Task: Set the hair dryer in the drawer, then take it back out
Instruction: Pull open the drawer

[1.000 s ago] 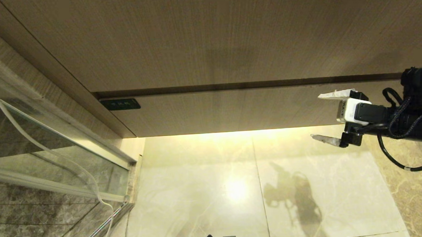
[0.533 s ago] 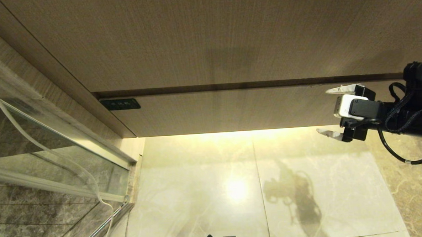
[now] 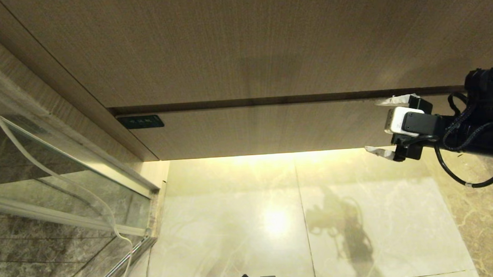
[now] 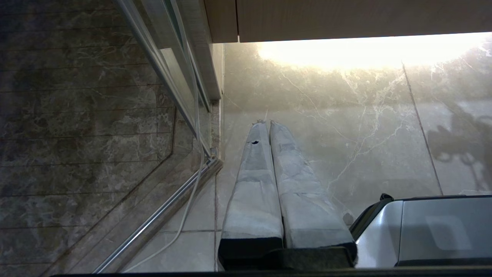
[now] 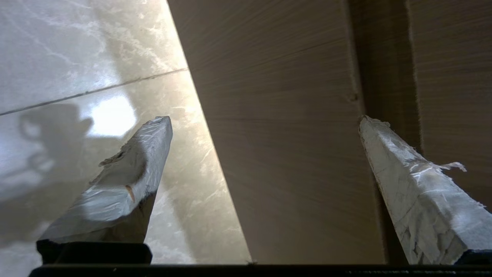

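Drawer: the drawer (image 3: 262, 129) is pushed in, a flat wood-grain front with no handle and a small dark label (image 3: 140, 122) at its left corner, set under the taller plain panel (image 3: 242, 43) above the glossy marble floor (image 3: 233, 222).
Hair dryer: not visible in any view, so its place cannot be told.
Handling: the front looks stiff and smooth, nothing to hook. I judge the hold is best taken across its height, one finger in the dark gap along the top edge, one under the lit bottom edge.
Right gripper: the right gripper (image 3: 379, 125) has its jaws spread wide and empty at the drawer's right end, fingertips straddling the front near its top and bottom edges; contact cannot be told.
Left gripper: the left gripper (image 4: 265, 124) hangs over the floor, fingers pressed together, holding nothing.
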Controlling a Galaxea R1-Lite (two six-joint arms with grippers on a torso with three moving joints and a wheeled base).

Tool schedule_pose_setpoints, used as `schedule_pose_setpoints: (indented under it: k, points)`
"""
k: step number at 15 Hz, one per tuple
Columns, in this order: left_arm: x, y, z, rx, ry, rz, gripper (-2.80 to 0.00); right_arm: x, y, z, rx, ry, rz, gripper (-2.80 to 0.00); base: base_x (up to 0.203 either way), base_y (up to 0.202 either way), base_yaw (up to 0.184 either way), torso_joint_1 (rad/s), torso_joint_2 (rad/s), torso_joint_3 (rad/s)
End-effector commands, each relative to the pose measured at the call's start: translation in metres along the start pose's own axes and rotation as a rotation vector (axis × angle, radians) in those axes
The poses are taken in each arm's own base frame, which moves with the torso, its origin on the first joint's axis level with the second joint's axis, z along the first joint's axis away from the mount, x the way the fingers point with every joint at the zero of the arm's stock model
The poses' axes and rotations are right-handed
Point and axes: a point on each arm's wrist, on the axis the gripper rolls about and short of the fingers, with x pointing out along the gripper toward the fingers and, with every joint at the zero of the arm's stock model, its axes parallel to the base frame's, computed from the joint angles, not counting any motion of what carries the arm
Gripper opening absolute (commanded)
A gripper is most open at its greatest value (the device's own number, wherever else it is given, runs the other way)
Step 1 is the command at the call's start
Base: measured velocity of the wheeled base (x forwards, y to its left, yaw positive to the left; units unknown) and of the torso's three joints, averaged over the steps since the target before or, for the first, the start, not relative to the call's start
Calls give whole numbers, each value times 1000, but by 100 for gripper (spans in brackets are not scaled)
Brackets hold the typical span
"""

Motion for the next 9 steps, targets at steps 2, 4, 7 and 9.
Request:
schedule_pose_setpoints:
  k: [2, 4, 7, 9]
  points:
    - [0, 0, 0, -1, 1, 0, -280, 16, -3, -3, -10, -6, 3, 0, 0, 0, 0, 0, 0, 0]
    - [0, 0, 0, 0, 0, 0, -280, 24, -4, -6, -11, -7, 4, 0, 0, 0, 0, 0, 0, 0]
    - [0, 0, 0, 0, 0, 0, -280, 37, -8, -10, -12, -6, 1, 0, 0, 0, 0, 0, 0, 0]
    - [0, 0, 0, -1, 0, 0, -280, 43, -12, -10, -15, -8, -10, 0, 0, 0, 0, 0, 0, 0]
